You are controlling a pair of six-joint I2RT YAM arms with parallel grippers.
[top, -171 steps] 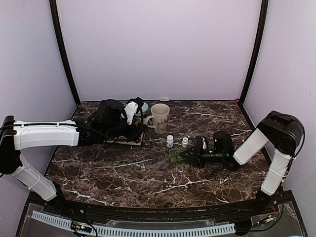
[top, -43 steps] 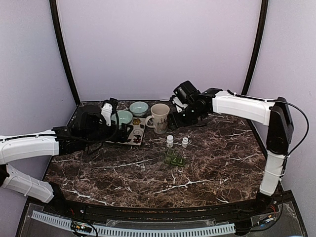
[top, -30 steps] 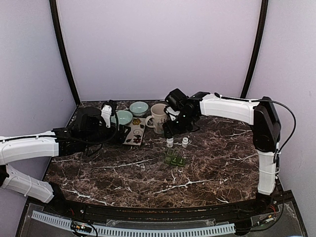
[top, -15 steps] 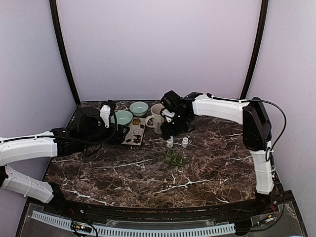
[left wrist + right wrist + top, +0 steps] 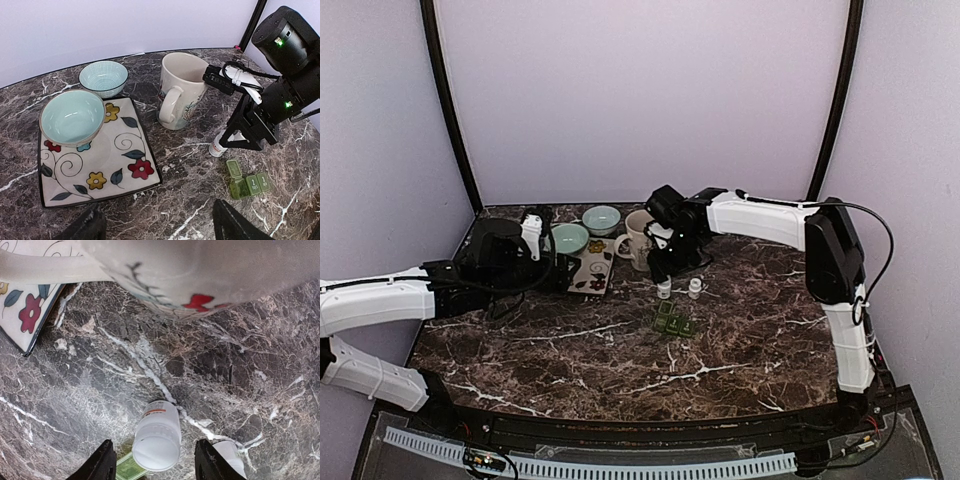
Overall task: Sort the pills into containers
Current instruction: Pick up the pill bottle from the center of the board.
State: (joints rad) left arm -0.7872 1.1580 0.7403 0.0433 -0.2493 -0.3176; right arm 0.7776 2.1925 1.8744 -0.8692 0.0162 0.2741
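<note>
Top view: right arm [image 5: 770,218] is stretched from the right edge over to mid-frame, with the right gripper [image 5: 155,460] tipped down, jaws apart. Left arm [image 5: 380,300] lies low along the left edge, left gripper [image 5: 157,232] spread wide.

Soft, even light w/ a lilac cast; no hard glare anywhere.
Overhead cam: dim-ish, a bit soft, dark marble table [image 5: 620,350] swallows detail, shadows faint. Left wrist cam: brightest & sharp, mild wide-angle bend at edges, its own fingers [image 5: 235,227] dark & blurred. Right wrist cam: mug [image 5: 200,270] very close, out of focus; white bottle [image 5: 157,440] sharper, lit from above.
</note>
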